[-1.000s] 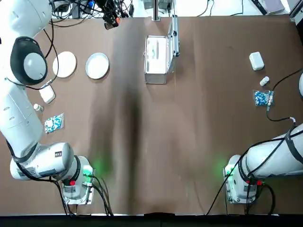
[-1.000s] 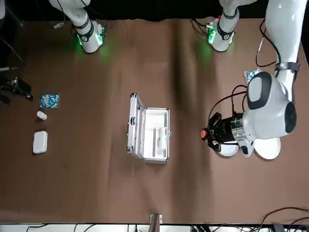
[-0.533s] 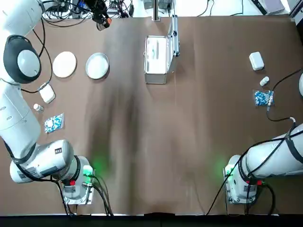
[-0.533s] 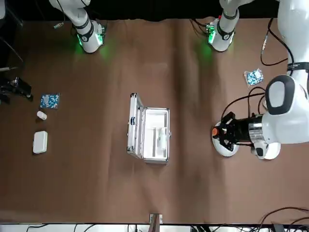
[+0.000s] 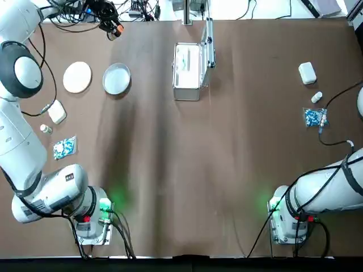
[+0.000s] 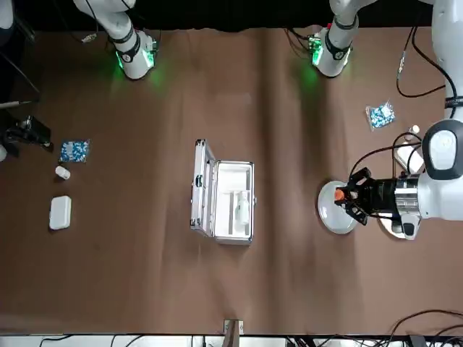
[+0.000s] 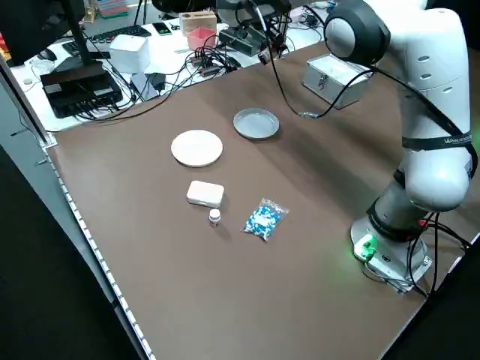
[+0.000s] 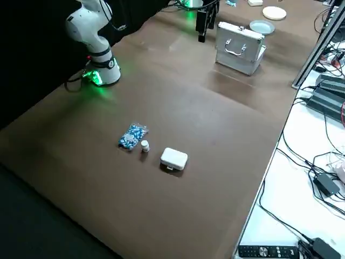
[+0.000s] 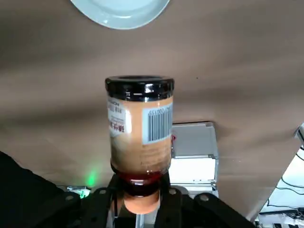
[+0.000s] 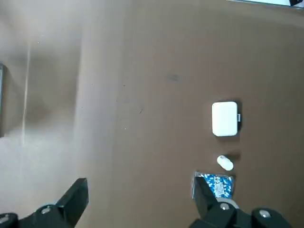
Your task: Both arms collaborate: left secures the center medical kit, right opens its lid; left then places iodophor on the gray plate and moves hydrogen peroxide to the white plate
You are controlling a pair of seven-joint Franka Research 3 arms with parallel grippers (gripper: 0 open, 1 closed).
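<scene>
Swinging away from the open kit (image 6: 223, 200), my left gripper (image 6: 353, 196) has carried the iodophor (image 9: 139, 128) across to hang above the gray plate (image 6: 335, 209), jaws clamped on the bottle's orange cap end, the plate bare beneath. Lowering and release come next, I judge; my right gripper (image 10: 137, 209) idles open, well off to the side.

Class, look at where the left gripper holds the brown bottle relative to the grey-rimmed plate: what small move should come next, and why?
Probably lower the bottle. The left gripper is shut on the iodophor, which in the front view hangs over the gray plate but does not seem to rest on it yet. The medical kit already stands open, so setting it down is what remains.
</scene>
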